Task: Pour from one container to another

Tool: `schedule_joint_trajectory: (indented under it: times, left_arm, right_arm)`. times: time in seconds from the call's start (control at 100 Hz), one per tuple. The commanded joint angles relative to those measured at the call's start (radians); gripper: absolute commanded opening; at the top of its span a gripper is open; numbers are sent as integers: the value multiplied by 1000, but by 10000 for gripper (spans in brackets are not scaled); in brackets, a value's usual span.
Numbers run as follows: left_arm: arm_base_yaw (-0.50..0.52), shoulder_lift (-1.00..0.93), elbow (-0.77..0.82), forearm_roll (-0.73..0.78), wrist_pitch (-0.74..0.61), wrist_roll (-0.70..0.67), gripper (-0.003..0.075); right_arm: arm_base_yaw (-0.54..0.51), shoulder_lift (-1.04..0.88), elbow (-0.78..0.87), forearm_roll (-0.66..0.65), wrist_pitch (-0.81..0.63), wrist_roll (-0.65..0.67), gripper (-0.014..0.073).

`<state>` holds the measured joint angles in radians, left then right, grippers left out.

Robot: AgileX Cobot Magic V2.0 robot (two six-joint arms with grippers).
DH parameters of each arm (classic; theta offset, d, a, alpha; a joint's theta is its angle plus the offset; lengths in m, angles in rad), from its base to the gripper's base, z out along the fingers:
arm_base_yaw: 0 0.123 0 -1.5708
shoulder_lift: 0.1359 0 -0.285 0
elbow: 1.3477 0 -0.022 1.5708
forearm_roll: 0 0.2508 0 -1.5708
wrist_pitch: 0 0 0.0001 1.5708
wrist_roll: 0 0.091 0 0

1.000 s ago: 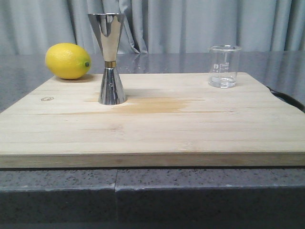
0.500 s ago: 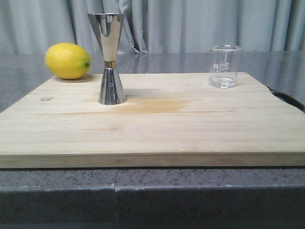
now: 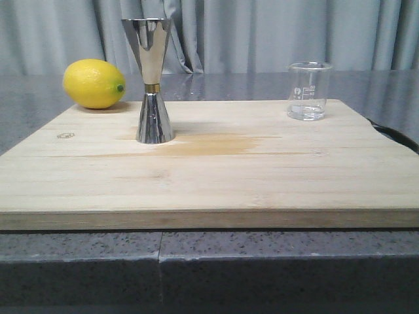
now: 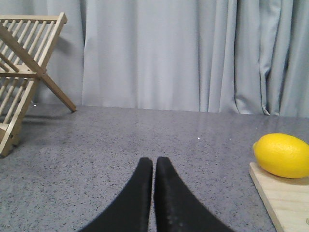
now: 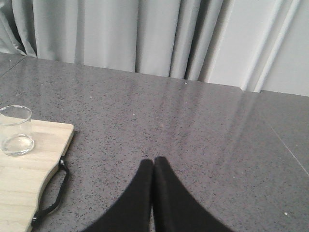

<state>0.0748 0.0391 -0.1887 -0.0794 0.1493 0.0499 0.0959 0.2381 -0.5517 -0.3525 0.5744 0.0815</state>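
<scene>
The clear glass beaker [image 3: 307, 91] stands upright at the back right of the wooden cutting board [image 3: 209, 176], with a little clear liquid at its bottom. It also shows in the right wrist view, the beaker [image 5: 16, 131] off to one side. The polished steel jigger [image 3: 153, 81] with a gold band at its waist stands upright at the board's back left. Neither gripper shows in the front view. My left gripper [image 4: 153, 162] is shut and empty over the grey counter, beside the board's left edge. My right gripper [image 5: 154, 162] is shut and empty over the counter, apart from the beaker.
A yellow lemon [image 3: 93, 83] lies at the board's back left corner, close to the jigger. A wooden dish rack [image 4: 26, 72] stands on the counter far left. The board's black handle [image 5: 50, 193] sticks out at its right end. Grey curtains hang behind.
</scene>
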Motion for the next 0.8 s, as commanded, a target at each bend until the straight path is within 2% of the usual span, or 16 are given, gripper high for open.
schedule_joint_trajectory:
  times: [0.0, 0.1, 0.29, 0.36, 0.79]
  left_arm:
    - [-9, 3, 26, 56, -171, -85, -19]
    - [-9, -19, 95, 65, -274, -90, -19]
    - [-9, -71, 198, 65, -342, -92, -19]
    - [-9, -71, 196, 79, -279, -94, -19]
    - [-9, -71, 196, 79, -224, -94, -19]
  right_arm:
    - [-7, 8, -22, -22, -68, -3, -71]
    - [-7, 8, -22, -22, -68, -3, -71]
    - [-7, 8, -22, -22, -68, -3, -71]
    - [-7, 8, -22, -22, -68, -3, -71]
    - [-7, 8, -22, -22, -68, -3, -71]
